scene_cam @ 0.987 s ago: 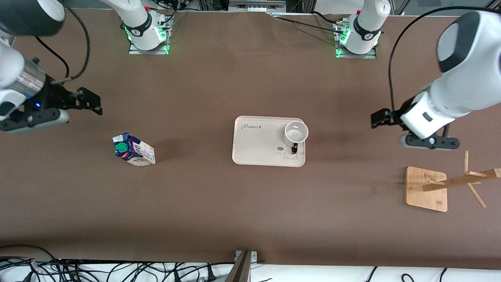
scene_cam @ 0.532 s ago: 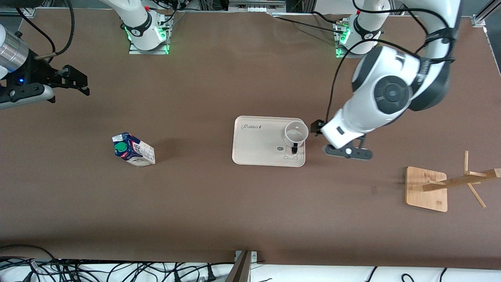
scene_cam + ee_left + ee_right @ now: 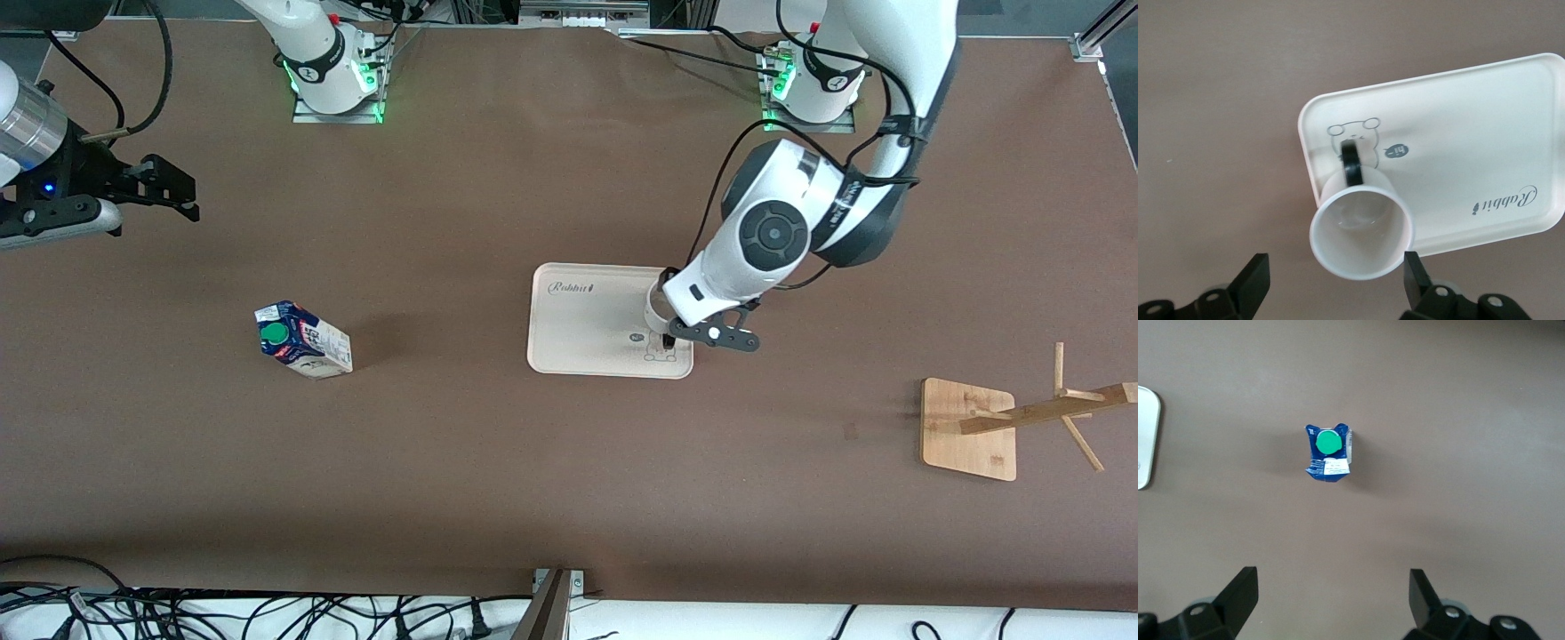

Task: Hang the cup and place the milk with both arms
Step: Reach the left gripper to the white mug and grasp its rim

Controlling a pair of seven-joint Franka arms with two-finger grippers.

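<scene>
The cup [image 3: 1361,230] is a white mug with a black handle [image 3: 1353,163]. It stands upright on a corner of the white tray [image 3: 1458,153], at the tray's end toward the left arm's end of the table. My left gripper [image 3: 1335,283] hangs open just above it, one finger on each side of the rim. In the front view the left arm's hand covers most of the cup [image 3: 653,308]. The milk [image 3: 302,340] stands on the bare table toward the right arm's end. My right gripper [image 3: 182,188] is open and empty, up over the table. From the right wrist view the milk [image 3: 1328,451] shows its green cap.
A wooden cup rack with pegs on a square base [image 3: 969,427] stands near the left arm's end of the table, nearer the front camera than the tray [image 3: 587,329]. Cables run along the table's front edge.
The left arm has swung in from the rack end of the table and now has its gripper over the cup. The right gripper drew back a little toward the right arm's end, then held.
</scene>
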